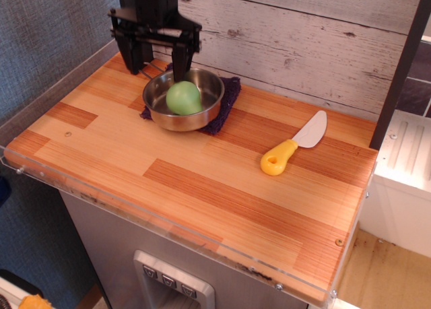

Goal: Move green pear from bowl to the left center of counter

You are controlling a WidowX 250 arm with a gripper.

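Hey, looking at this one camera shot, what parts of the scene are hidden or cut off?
- Purple cloth: mostly covered by the bowl.
- Green pear: underside hidden inside the bowl.
- Claw: open, but the arm above is cut off by the top edge.
- Bowl's far rim and handle: partly behind the claw's fingers.
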